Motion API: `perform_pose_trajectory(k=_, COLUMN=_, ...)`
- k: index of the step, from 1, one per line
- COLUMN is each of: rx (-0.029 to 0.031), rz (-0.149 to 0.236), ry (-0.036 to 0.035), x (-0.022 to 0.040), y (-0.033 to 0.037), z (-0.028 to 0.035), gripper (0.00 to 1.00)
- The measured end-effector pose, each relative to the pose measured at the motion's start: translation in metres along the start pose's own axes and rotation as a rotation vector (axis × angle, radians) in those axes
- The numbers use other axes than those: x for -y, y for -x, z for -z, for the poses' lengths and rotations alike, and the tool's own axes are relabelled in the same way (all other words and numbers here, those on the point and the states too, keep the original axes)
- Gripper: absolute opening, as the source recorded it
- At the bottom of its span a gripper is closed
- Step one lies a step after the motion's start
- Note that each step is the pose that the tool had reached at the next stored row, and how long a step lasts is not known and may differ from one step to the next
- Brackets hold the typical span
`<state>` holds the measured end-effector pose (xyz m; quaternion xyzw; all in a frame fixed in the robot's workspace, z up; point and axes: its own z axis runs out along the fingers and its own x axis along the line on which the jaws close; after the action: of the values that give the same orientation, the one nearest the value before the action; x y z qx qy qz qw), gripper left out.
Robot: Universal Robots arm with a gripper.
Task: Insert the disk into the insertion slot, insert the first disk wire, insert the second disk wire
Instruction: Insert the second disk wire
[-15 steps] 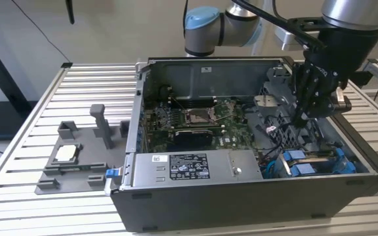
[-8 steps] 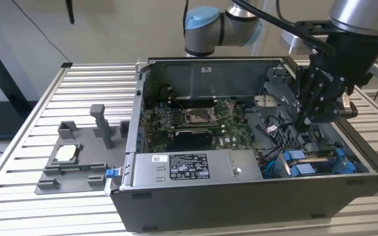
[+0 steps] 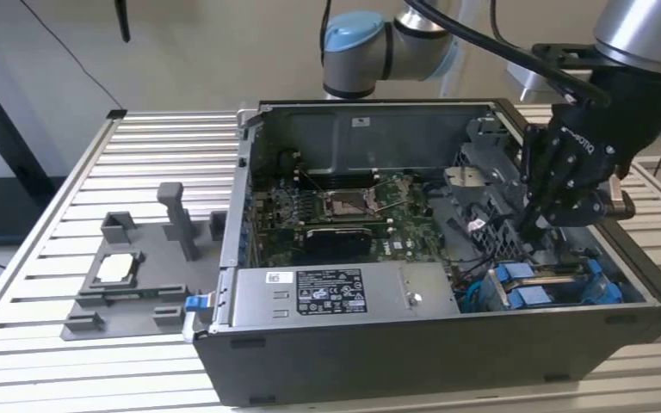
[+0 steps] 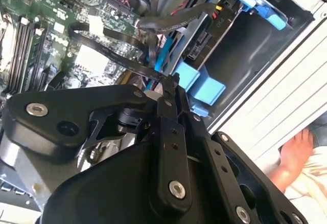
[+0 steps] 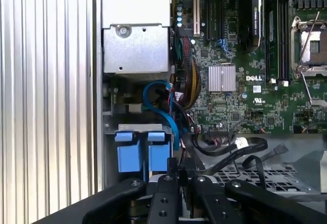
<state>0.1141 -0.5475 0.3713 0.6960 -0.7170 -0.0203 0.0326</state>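
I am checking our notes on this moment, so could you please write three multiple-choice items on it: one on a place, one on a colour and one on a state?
1. Where is the claw in the exterior view?
A. Outside the case, at the exterior view's left.
B. Inside the computer case, near the insertion slot.
C. High above the case, well clear of it.

2. What colour are the end tabs at the slot?
A. Red.
B. Blue.
C. Yellow.

3. In what state is the computer case?
A. Shut, with its panel on.
B. Open, with its inside exposed.
C. Wrapped in foil.

Answers:
1 B: the claw reaches down inside the case walls at the exterior view's right, close to the slot.
2 B: two blue tabs sit side by side in the first wrist view.
3 B: the motherboard lies in plain sight.
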Motion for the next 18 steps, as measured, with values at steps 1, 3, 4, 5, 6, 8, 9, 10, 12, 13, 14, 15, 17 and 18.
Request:
perform_pose_trajectory(k=1, rx=0.0011, rz=0.0, ry=0.0017, x=0.0014, y=-0.0011, z=-0.0006, gripper=0.16)
perform_pose_trajectory(k=3, rx=0.0073, rz=0.001, ry=0.003, x=0.0046, y=-0.003, z=-0.0017, gripper=0.16)
perform_pose_trajectory(k=4, rx=0.0126, rz=0.001, ry=0.0032, x=0.0062, y=-0.0039, z=-0.0023, gripper=0.16)
perform_pose_trajectory(k=5, rx=0.0178, rz=0.001, ry=0.0035, x=0.0078, y=-0.0048, z=-0.0028, gripper=0.16)
perform_pose_trajectory(k=6, rx=0.0228, rz=0.002, ry=0.0036, x=0.0093, y=-0.0057, z=-0.0032, gripper=0.16)
perform_pose_trajectory(k=8, rx=0.0337, rz=0.003, ry=0.004, x=0.0126, y=-0.0075, z=-0.0042, gripper=0.16)
perform_pose_trajectory(k=9, rx=0.0387, rz=0.003, ry=0.0042, x=0.0141, y=-0.0085, z=-0.0046, gripper=0.16)
perform_pose_trajectory(k=10, rx=0.0433, rz=0.003, ry=0.0045, x=0.0156, y=-0.0095, z=-0.0049, gripper=0.16)
perform_pose_trajectory(k=12, rx=0.0515, rz=0.004, ry=0.0051, x=0.0184, y=-0.0115, z=-0.0056, gripper=0.16)
perform_pose_trajectory(k=13, rx=0.0556, rz=0.004, ry=0.0055, x=0.0198, y=-0.0126, z=-0.0059, gripper=0.16)
perform_pose_trajectory(k=14, rx=0.0595, rz=0.005, ry=0.0057, x=0.0211, y=-0.0136, z=-0.0062, gripper=0.16)
perform_pose_trajectory(k=15, rx=0.0632, rz=0.005, ry=0.006, x=0.0222, y=-0.0146, z=-0.0066, gripper=0.16)
perform_pose_trajectory(k=17, rx=0.0693, rz=0.005, ry=0.0072, x=0.0245, y=-0.0163, z=-0.0074, gripper=0.16)
perform_pose_trajectory(k=18, rx=0.0715, rz=0.006, ry=0.0085, x=0.0257, y=-0.017, z=-0.0078, gripper=0.16)
